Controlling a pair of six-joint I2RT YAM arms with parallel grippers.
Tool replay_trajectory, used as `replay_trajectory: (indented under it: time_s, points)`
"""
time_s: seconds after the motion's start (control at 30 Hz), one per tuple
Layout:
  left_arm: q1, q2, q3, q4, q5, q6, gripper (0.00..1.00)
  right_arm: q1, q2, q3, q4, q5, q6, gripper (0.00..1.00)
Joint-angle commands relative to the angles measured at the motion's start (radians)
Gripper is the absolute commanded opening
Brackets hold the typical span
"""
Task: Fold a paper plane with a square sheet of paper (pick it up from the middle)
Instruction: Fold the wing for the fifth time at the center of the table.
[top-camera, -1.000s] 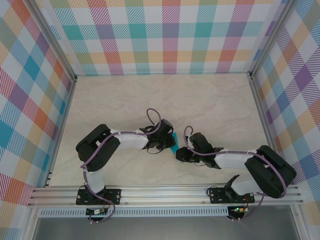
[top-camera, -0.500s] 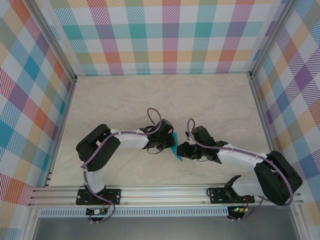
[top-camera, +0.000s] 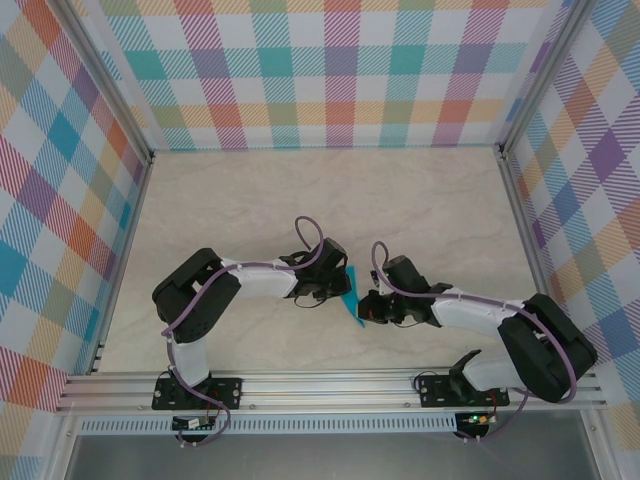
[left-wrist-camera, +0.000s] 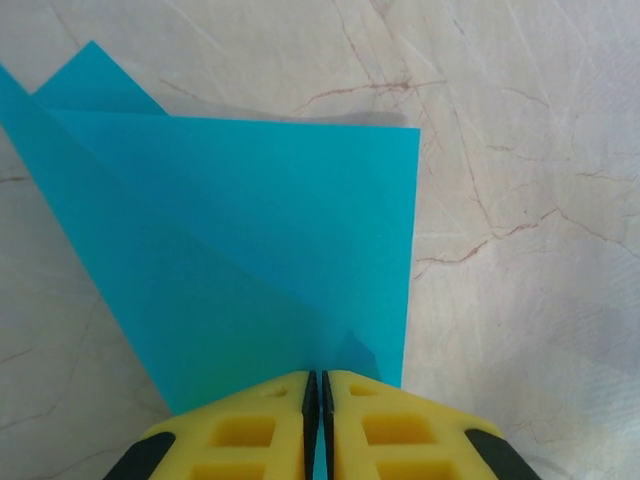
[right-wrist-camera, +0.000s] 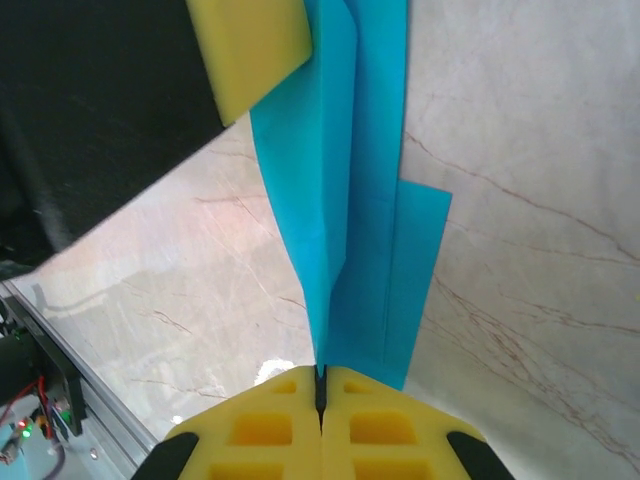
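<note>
Paper plane (top-camera: 350, 294) was held between both arms: left pincer (left-wrist-camera: 314, 384) clamped on one end, right pincer (right-wrist-camera: 321, 378) clamped on the opposite end, over the marbled bench (top-camera: 250, 200).

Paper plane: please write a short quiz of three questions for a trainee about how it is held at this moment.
1. True or false: the left gripper is shut on the teal paper plane.
2. What colour are the fingers of the right gripper? A red, B yellow, C green.
3. Fill in: the paper plane is gripped by ___ grippers at once.
Key: 1 true; 2 B; 3 two.
</note>
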Motion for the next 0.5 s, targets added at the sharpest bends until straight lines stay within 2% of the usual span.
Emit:
replay_trajectory:
  time_s: [0.0,0.2,0.27,0.3,0.33,0.47]
  points:
    - [-0.006,0.035,0.007,-0.092,-0.028,0.012,0.13,0.001,0.036,-0.050,-0.034,-0.092,-0.074,0.00]
    - [-0.006,0.042,0.015,-0.107,-0.031,0.011,0.13,0.002,0.049,-0.063,-0.057,-0.104,-0.107,0.03]
    - [-0.006,0.045,0.019,-0.110,-0.025,0.012,0.13,0.001,0.047,-0.048,-0.101,-0.065,-0.104,0.03]
    - [-0.006,0.046,0.021,-0.110,-0.023,0.014,0.13,-0.001,0.036,-0.047,-0.108,-0.048,-0.092,0.06]
    - [-0.007,0.048,0.022,-0.110,-0.017,0.017,0.13,-0.003,0.022,-0.042,-0.116,-0.039,-0.079,0.14]
    - [-0.007,0.053,0.026,-0.107,-0.007,0.022,0.12,-0.004,-0.027,0.022,-0.159,-0.060,-0.049,0.24]
